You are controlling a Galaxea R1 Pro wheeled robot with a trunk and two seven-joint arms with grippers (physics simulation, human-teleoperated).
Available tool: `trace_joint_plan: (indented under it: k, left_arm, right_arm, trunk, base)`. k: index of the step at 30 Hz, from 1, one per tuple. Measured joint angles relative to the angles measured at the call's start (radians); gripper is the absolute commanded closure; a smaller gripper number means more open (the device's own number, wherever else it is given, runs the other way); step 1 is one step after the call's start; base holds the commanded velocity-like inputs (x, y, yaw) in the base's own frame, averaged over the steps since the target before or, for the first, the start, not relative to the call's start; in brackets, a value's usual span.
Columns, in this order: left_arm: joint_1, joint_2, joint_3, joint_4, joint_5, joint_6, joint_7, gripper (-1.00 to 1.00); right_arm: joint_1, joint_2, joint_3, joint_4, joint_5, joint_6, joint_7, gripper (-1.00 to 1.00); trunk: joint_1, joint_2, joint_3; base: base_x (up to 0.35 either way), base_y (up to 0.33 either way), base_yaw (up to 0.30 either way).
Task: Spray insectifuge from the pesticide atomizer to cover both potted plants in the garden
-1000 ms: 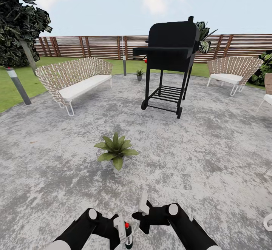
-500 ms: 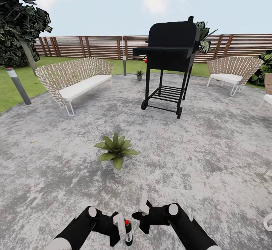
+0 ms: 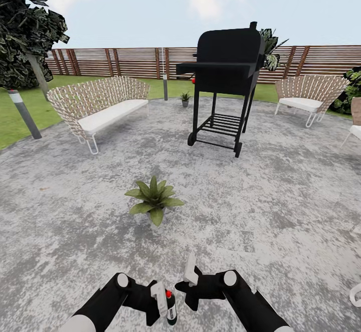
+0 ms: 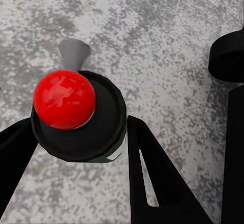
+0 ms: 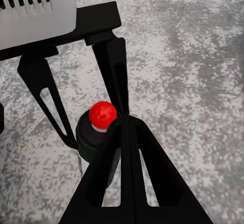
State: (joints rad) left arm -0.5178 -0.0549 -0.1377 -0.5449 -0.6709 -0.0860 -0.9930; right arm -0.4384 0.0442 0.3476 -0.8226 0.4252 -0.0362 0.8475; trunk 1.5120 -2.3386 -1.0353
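Here the left gripper (image 3: 161, 306) is clamped on the pesticide atomizer (image 3: 170, 308), low over the grey stone patio (image 3: 281, 206) of the garden; the bottle stands upright, red top up, between the two black fingers (image 4: 152, 178). The right gripper (image 3: 186, 278) hovers just beside it, and whether its jaws are apart I cannot tell. Ahead, a broad-leaved potted plant (image 3: 153, 199) sits on the patio; its pot is hidden under the leaves. A second potted plant (image 3: 185, 98) fills a little grey pot beside the black grill (image 3: 228, 78).
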Motion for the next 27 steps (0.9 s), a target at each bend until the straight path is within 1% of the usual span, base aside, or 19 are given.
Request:
trace_joint_plan:
  k: [3,6,10,12,15,27]
  left_arm:
    - [0.000,0.000,0.000,0.000,0.021,-0.001,0.000,1.00]
    - [0.000,0.000,0.000,0.000,0.027,-0.001,0.000,1.00]
    - [-0.001,0.000,0.000,-0.002,0.030,-0.001,0.000,1.00]
    - [0.000,0.001,0.000,-0.025,0.031,0.000,-0.001,1.00]
    - [0.001,0.001,0.000,-0.036,0.031,0.001,-0.002,1.00]
    - [0.003,0.002,-0.001,-0.041,0.030,0.000,-0.003,1.00]
  right_arm:
    - [0.000,0.000,0.000,0.000,0.000,0.000,0.000,1.00]
    - [0.000,0.000,0.000,0.000,0.000,0.000,0.000,1.00]
    - [0.000,0.000,0.000,0.001,0.000,0.000,0.000,1.00]
    - [0.000,0.000,0.000,0.001,0.000,0.000,0.000,1.00]
    - [0.000,0.000,0.000,0.001,0.000,0.000,0.000,1.00]
    - [0.000,0.000,0.000,0.002,0.000,-0.001,0.000,1.00]
  trunk:
    - [0.000,0.000,0.000]
    - [0.000,0.000,0.000]
    - [0.000,0.000,0.000]
    - [0.000,0.000,0.000]
    - [0.000,0.000,0.000]
    - [0.000,0.000,0.000]
  base:
    - [0.000,0.000,0.000]
    - [0.000,0.000,0.000]
    - [0.000,0.000,0.000]
    - [0.000,0.000,0.000]
    - [0.000,0.000,0.000]
    - [0.000,0.000,0.000]
